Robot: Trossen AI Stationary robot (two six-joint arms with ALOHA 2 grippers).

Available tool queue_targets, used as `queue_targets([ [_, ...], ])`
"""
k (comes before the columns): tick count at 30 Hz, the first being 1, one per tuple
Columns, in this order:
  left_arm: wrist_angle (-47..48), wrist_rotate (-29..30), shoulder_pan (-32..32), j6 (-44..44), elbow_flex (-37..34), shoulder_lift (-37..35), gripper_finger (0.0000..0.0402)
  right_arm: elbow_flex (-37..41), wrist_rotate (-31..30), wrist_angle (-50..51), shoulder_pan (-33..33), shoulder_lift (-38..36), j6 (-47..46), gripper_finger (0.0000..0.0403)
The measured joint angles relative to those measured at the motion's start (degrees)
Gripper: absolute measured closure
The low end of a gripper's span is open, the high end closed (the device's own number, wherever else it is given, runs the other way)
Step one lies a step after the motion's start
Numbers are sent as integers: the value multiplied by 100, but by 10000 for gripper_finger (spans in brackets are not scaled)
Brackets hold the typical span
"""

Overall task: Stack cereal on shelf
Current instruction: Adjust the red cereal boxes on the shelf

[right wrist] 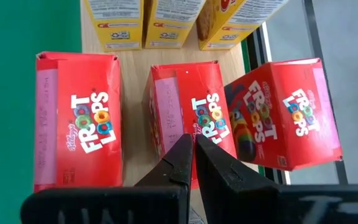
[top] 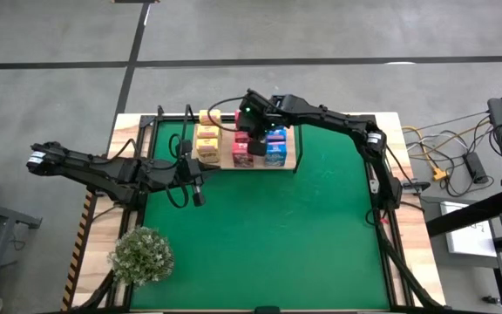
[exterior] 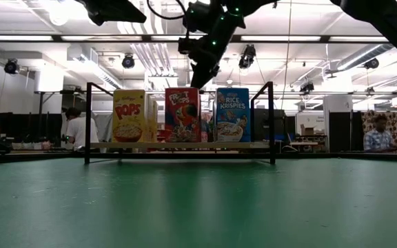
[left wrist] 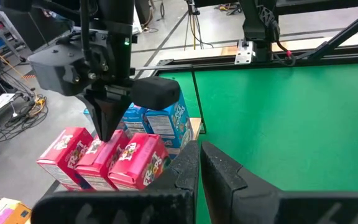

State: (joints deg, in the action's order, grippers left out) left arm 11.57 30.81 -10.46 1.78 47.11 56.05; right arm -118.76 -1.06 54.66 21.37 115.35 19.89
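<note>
All nine cereal boxes (top: 238, 144) already sit on the wooden shelf (top: 290, 161) at the table's far edge, one red box (right wrist: 288, 115) still askew, while the right tool (right wrist: 194, 155) hovers pressed together above them and the left tool (top: 197, 199) waits, also pressed together.

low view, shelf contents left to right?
Yellow Pops carton → red Froot Loops carton → blue Rice Krispies carton, all upright on the wooden shelf. The right gripper, shut, hangs above the red one.
</note>
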Motion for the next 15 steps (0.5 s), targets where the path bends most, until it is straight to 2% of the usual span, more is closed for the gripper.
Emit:
queue_targets([
  [15,2,0,0,0,0,0,402,2,0,-95,-11,0,-398,390],
])
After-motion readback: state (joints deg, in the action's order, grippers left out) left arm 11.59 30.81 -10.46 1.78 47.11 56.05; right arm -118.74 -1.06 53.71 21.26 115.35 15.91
